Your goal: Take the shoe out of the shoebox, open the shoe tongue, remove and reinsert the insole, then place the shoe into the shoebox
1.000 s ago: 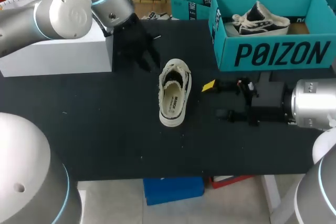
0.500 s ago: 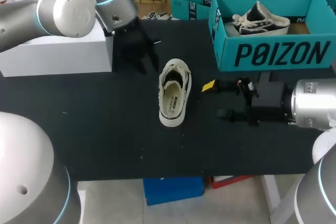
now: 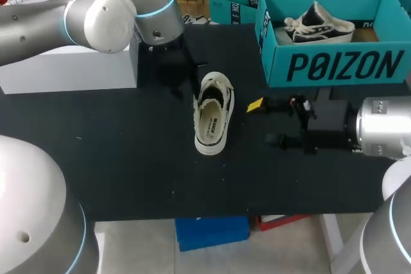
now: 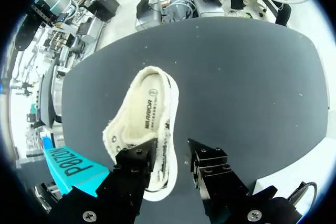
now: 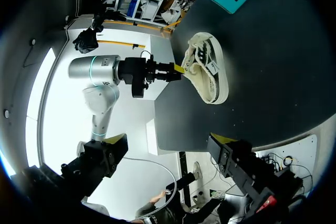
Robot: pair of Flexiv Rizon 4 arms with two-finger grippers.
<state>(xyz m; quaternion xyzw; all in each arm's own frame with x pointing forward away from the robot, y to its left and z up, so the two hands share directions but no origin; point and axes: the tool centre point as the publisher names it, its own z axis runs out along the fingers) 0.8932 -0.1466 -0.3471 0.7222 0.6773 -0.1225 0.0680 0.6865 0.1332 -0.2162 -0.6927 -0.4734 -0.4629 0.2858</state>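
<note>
Shoe (image 3: 213, 115) sits sole-down on the worktop (image 3: 128, 152), out of the shoebox (image 3: 334, 65), with its opening up and the insole (image 4: 140, 116) showing. The left fingers (image 4: 137, 156) are spread at its laced end, one over the upper's edge and the other over bare worktop just beside it. The right fingers (image 3: 255, 104) are also spread, held high off to the shoe's side and apart from it.

As I judge it, the risk is a wrong bite. Closing from this offset would pinch the side wall or laces rather than the tongue, and pulling then would drag or tip the shoe, since nothing braces it. Coming down too far could jam the outer finger on the worktop. A second shoe (image 3: 318, 24) in the shoebox will crowd the return
</note>
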